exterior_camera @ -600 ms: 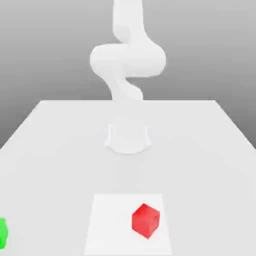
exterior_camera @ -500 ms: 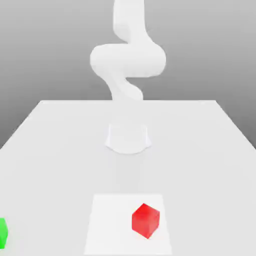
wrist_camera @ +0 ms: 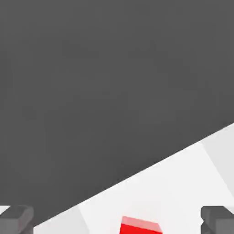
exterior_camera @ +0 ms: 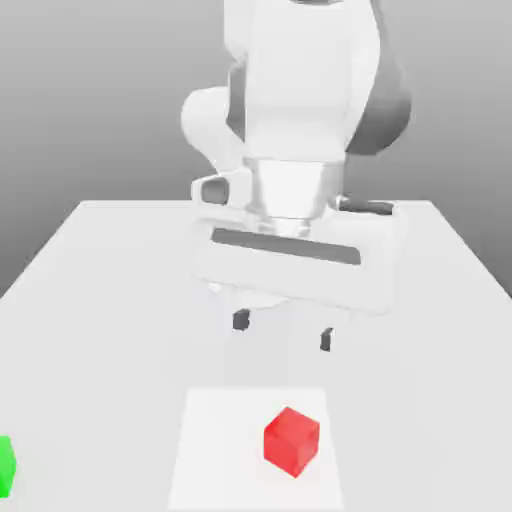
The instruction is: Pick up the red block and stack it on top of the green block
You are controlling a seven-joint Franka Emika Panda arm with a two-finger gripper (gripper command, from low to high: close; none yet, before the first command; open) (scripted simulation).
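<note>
Exterior view, arm: white Panda arm (exterior_camera: 300,90) looms large in the upper middle, wrist pointing down over the table (exterior_camera: 100,290).
Claw: claw (exterior_camera: 283,330) hangs above the table surface, its two dark fingertips (exterior_camera: 240,320) spread well apart, nothing between them.
Red block: red block (exterior_camera: 291,441) sits on a paler square patch (exterior_camera: 215,450) of the table, at about 6 o'clock from the claw and apart from it; one corner turned toward the camera.
Green block: green block (exterior_camera: 5,467) lies at the exterior view's left edge, partly cut off, at roughly 9 o'clock from the red block and well apart from it.
Contact: claw touches neither block.
Hand view, claw: both fingertips (wrist_camera: 16,218) show as dark grey stubs at the frame's two lower corners, wide apart.
Hand view, red block: red block (wrist_camera: 140,226) is seen between the fingertips, closer to one than the other, resting on the pale table (wrist_camera: 183,183), with dark background beyond the table edge.
</note>
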